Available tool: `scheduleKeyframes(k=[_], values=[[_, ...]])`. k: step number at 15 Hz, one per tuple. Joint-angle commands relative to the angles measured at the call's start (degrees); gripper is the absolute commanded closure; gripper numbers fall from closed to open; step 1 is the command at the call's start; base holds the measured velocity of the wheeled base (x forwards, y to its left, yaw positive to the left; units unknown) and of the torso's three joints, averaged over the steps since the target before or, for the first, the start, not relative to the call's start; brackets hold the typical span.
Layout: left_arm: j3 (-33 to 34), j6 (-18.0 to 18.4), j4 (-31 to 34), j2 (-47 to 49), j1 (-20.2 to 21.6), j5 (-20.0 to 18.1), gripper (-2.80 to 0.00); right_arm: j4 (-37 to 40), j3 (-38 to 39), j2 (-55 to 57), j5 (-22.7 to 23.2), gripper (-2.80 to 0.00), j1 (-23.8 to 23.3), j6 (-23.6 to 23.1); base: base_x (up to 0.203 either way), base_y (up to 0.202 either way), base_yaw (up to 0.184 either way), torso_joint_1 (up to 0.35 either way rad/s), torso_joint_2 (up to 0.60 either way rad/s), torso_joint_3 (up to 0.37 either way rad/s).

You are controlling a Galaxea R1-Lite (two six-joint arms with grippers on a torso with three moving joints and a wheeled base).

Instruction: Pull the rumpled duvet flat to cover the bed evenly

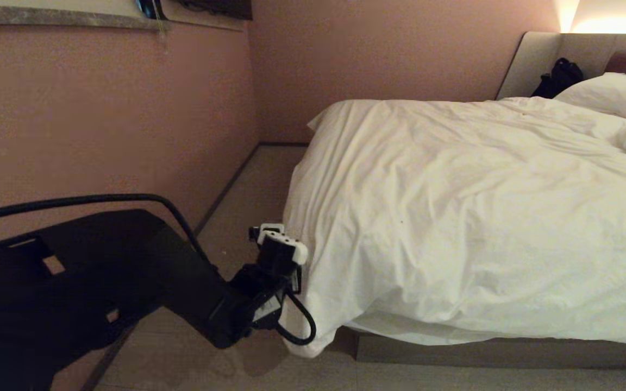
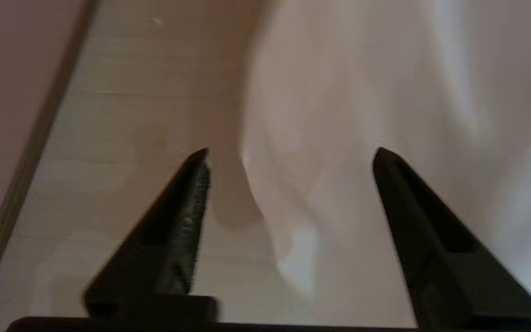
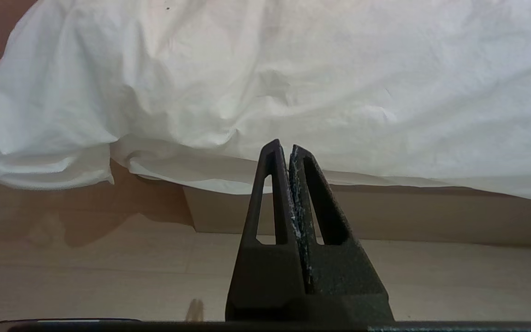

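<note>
Left gripper spread at the bed's foot corner — duvet hanging free.

Head view: we saw one duvet (image 1: 454,217) covering the bed (image 1: 481,350), its corner drooping to the floor (image 1: 248,179) beside our left gripper (image 1: 298,271); two pillows (image 1: 614,95), one black bag (image 1: 557,79). Left wrist view: two fingers (image 2: 173,230) wide apart, grasping nothing, cloth just ahead. Right wrist view: right gripper (image 3: 289,150) clenched, empty, facing the duvet's overhang. Risk, we judged — the low corner could snag the left arm as it moves and pull the cover askew.
</note>
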Motion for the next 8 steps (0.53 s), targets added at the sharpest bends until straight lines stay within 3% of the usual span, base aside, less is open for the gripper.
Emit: scheduleKeyframes(k=[1, 6, 7, 8], values=[[-3.2, -0.1, -0.3, -0.7, 2.5, -0.3, -2.80, 0.0, 0.0, 0.0, 0.0, 0.00, 0.0, 0.0, 0.000, 0.000, 0.000, 0.000, 0.00, 0.000], [-5.7, -0.1, 0.2, -5.7, 3.5, -2.3, -2.80, 0.0, 0.0, 0.0, 0.0, 0.00, 0.0, 0.0, 0.000, 0.000, 0.000, 0.000, 0.00, 0.000], [-5.9, -0.1, 0.4, -6.3, 3.8, -2.3, 0.00, 0.0, 0.0, 0.0, 0.0, 0.00, 0.0, 0.0, 0.000, 0.000, 0.000, 0.000, 0.00, 0.000], [-6.1, 0.0, 1.0, -8.4, 4.4, -2.4, 0.00, 0.0, 0.0, 0.0, -0.1, 0.00, 0.0, 0.0, 0.000, 0.000, 0.000, 0.000, 0.00, 0.000]])
